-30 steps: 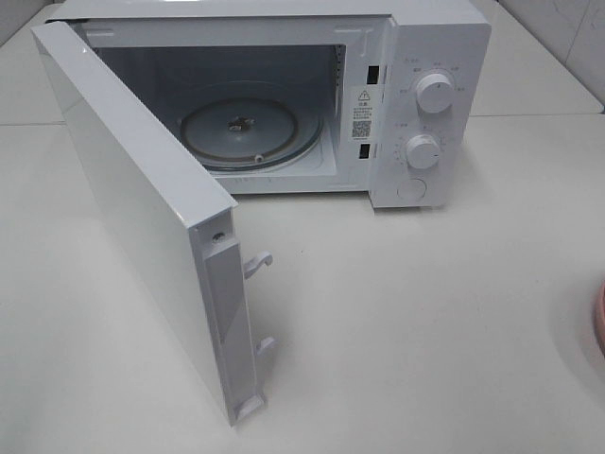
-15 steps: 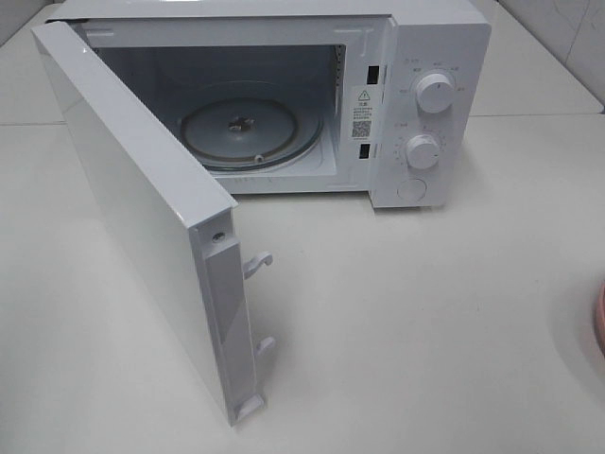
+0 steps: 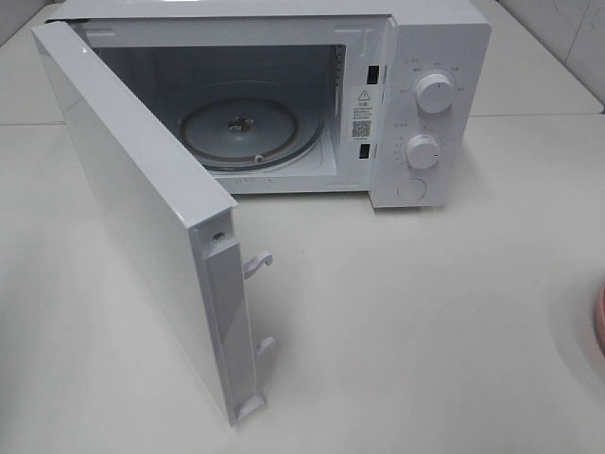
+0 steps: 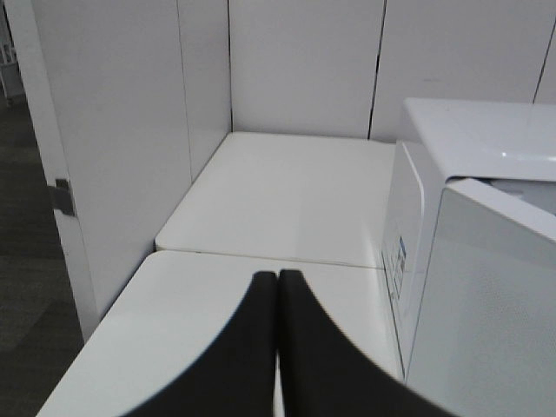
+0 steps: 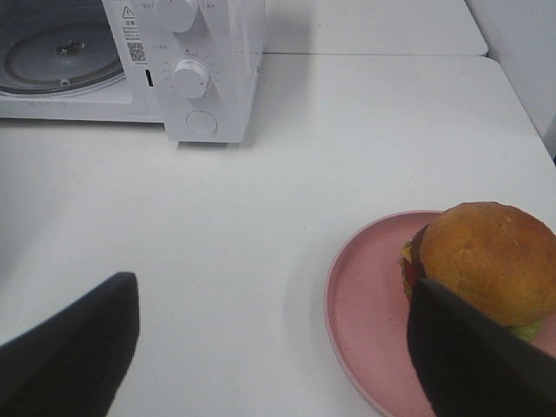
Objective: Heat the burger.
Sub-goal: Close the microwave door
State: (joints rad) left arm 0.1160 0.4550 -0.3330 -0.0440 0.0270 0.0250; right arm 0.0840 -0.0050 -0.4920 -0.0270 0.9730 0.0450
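burger [image 5: 488, 261]: soft, tall, layers may slide; best pinched low across the bun sides
right tool [image 5: 276, 343]: spread wide, empty
left tool [image 4: 277, 287]: pressed together, empty

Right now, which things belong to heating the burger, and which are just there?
For the job:
- burger
- pink plate under it
- microwave, door open
- glass turntable, bare

Just there:
- white table
- wall panels

Setting: indoor test bench, lab-like rather than a home kitchen. Plain white tables [image 4: 287, 200] butted together, enclosed by bare white partition panels [image 4: 304, 65]. Sole appliance: white microwave [image 3: 416, 95] at 12 o'clock on the table, door [image 3: 142, 218] swung open toward 9 o'clock.
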